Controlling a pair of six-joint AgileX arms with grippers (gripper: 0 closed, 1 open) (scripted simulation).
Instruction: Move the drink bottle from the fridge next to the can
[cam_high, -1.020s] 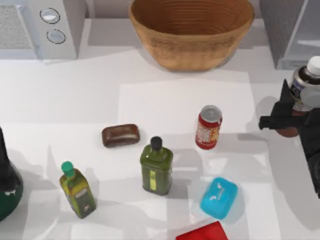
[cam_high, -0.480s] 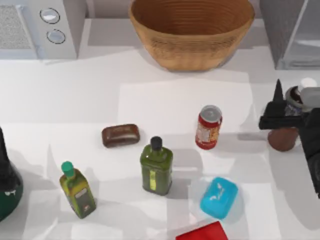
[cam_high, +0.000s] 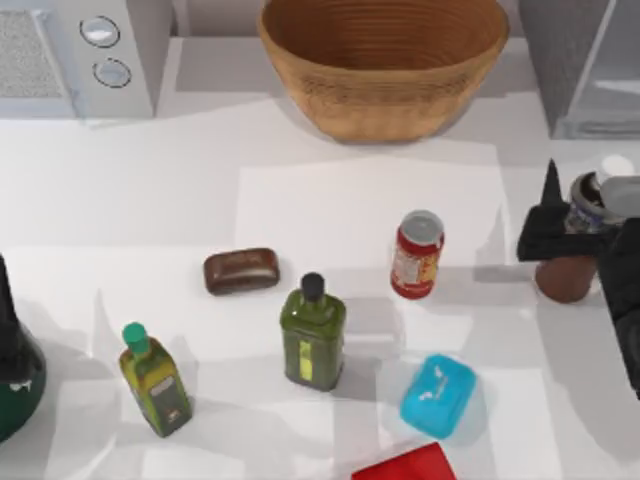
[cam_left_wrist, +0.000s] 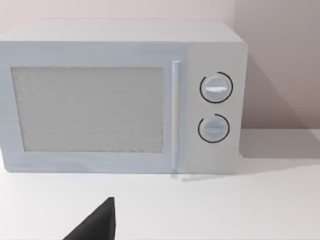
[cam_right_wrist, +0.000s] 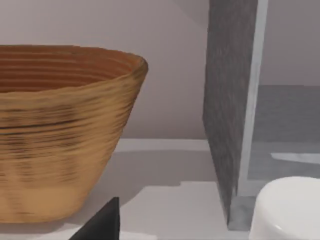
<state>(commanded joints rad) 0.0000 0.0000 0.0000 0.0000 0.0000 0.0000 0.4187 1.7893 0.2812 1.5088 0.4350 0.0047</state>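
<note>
The drink bottle (cam_high: 566, 276), reddish-brown with a white cap, stands upright on the table near the right edge, a hand's width to the right of the red can (cam_high: 417, 254). My right gripper (cam_high: 585, 212) is open around the bottle's upper part at its grey-blue label. The bottle's white cap (cam_right_wrist: 287, 212) sits close in the right wrist view, with the fridge (cam_right_wrist: 231, 100) behind it. The grey fridge (cam_high: 575, 60) stands at the back right. My left arm (cam_high: 10, 350) is parked at the left edge.
A wicker basket (cam_high: 385, 65) stands at the back centre and a microwave (cam_high: 80, 55) at the back left. In front of the can are a square olive bottle (cam_high: 313, 335), a small green-capped bottle (cam_high: 155, 385), a brown block (cam_high: 241, 270), a blue object (cam_high: 438, 395) and a red object (cam_high: 405, 465).
The right gripper has lowered the drink bottle, so that its base now rests on the table right of the can. The left arm has not moved.
</note>
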